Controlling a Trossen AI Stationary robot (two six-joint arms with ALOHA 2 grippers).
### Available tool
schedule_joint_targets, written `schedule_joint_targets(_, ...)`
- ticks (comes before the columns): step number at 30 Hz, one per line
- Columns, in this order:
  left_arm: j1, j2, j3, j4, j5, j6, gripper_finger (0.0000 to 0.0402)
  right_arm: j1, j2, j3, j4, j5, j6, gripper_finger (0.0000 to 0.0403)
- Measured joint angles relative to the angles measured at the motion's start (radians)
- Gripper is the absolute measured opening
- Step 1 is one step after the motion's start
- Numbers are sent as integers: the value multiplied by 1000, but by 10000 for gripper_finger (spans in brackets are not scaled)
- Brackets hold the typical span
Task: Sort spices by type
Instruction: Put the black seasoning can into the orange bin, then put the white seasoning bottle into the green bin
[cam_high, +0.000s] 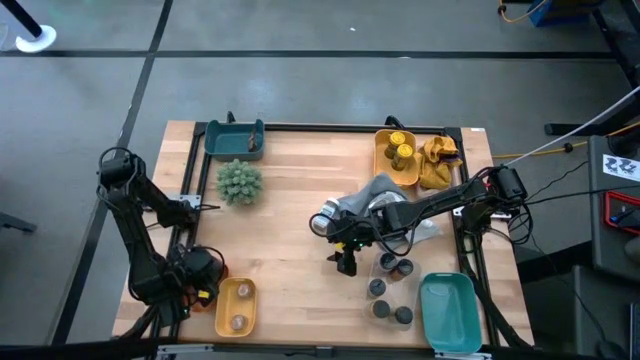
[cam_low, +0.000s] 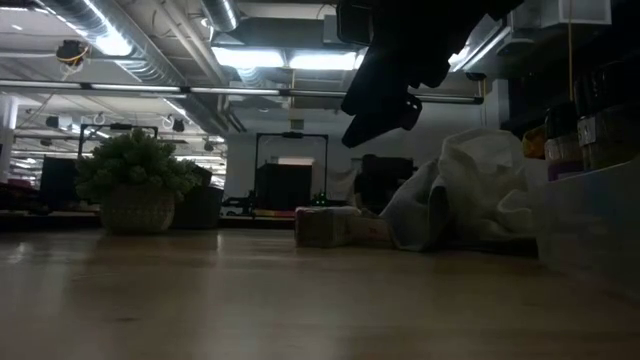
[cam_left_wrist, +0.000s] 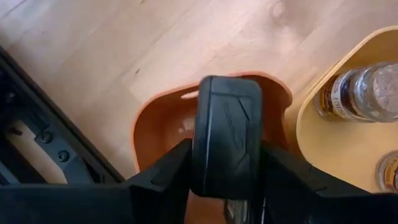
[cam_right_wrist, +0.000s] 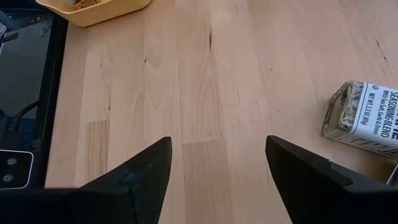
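Fingers spread, the right gripper (cam_right_wrist: 214, 171) hovers empty above bare wood at mid-table, a seasoning tin (cam_right_wrist: 364, 119) lying nearby. The left gripper (cam_high: 205, 278), its opening hidden, sits over an orange tray (cam_left_wrist: 163, 127) beside a yellow tray (cam_high: 236, 305) holding jars (cam_left_wrist: 360, 93).

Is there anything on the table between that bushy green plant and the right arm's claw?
No. In the high view only bare wooden tabletop lies between the green plant ball and the right claw, which hangs open over the table.
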Motion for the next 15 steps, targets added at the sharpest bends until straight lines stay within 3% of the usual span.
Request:
schedule_joint_targets(9, 0, -2, 0, 4, 70, 0, 204, 0, 0, 0, 2, 0, 0, 260)
schedule_joint_targets(15, 0, -41, 0, 5, 71, 27, 210, 0, 0, 0, 2, 0, 0, 260)
